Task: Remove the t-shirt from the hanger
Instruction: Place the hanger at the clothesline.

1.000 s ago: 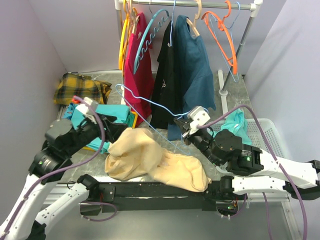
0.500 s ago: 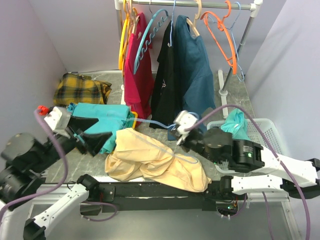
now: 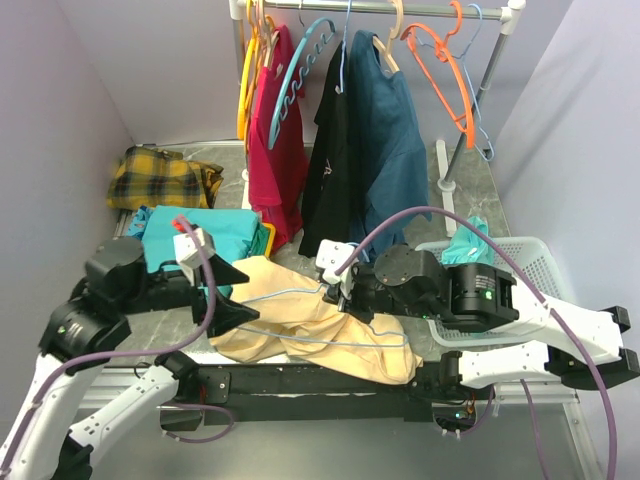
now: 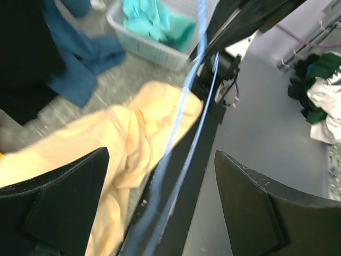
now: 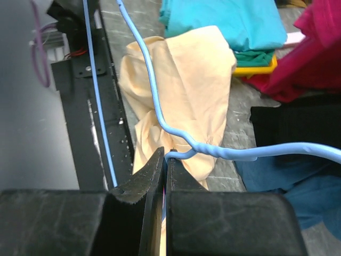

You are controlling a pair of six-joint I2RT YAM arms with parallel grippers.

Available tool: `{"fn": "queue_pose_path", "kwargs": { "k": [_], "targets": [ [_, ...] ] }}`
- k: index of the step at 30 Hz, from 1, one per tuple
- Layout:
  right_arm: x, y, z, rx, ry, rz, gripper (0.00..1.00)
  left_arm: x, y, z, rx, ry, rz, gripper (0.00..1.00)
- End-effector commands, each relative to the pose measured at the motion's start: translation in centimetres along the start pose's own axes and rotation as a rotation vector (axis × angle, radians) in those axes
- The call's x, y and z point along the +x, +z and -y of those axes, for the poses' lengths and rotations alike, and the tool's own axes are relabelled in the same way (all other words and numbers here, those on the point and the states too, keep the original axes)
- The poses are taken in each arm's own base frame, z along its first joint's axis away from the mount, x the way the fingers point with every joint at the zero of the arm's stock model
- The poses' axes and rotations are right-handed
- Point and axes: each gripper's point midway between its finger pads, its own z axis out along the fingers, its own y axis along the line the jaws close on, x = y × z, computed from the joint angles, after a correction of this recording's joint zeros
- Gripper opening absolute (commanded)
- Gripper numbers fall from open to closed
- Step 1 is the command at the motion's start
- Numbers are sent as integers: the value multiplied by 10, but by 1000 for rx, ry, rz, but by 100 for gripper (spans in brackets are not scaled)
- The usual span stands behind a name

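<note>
The pale yellow t-shirt (image 3: 300,325) lies crumpled on the table in front of the arm bases. A light blue wire hanger (image 3: 335,341) is held above it. My right gripper (image 3: 336,286) is shut on the hanger's twisted neck (image 5: 213,151) above the shirt (image 5: 181,80). My left gripper (image 3: 228,295) is open at the shirt's left edge. In the left wrist view the hanger wires (image 4: 184,133) run between its spread fingers (image 4: 58,202), over the shirt (image 4: 106,144). I cannot tell whether any wire is still inside the shirt.
A clothes rail (image 3: 400,8) at the back holds red (image 3: 275,130), black (image 3: 328,160) and dark blue (image 3: 392,130) shirts and orange hangers (image 3: 445,70). A white basket (image 3: 520,265) with teal cloth stands right. Teal folded clothes (image 3: 215,235) and a plaid cloth (image 3: 155,175) lie left.
My right gripper has carried the hanger left and slightly down above the yellow shirt. My left arm has swung right, bringing its open gripper to the shirt's left edge around the wire.
</note>
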Motion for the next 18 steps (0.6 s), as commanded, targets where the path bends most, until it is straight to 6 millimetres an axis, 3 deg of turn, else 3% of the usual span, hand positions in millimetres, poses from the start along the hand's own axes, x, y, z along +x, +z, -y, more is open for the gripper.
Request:
{"fn": "queue_pose_path", "kwargs": {
  "k": [1, 7, 10, 11, 13, 14, 16, 18],
  "targets": [
    [-18, -14, -9, -81, -34, 27, 0, 3, 4, 8, 74, 20, 14, 86],
    [-25, -10, -8, -83, -58, 22, 0, 15, 9, 11, 129, 9, -14, 78],
    [-29, -9, -6, -72, -64, 36, 0, 21, 7, 12, 128, 13, -23, 50],
    [-30, -10, -5, -66, -67, 42, 0, 23, 7, 10, 120, 10, -26, 34],
    [-32, -10, -3, -55, -69, 50, 0, 28, 7, 7, 100, 6, -37, 21],
    [-34, -11, -2, -52, -72, 57, 0, 29, 6, 7, 98, 7, -39, 9],
    [-38, -14, -1, -49, -75, 78, 0, 30, 6, 6, 95, 9, -41, 1],
    [-40, -15, 0, -46, -78, 86, 0, 30, 5, 5, 88, 14, -38, 1]
  ]
}}
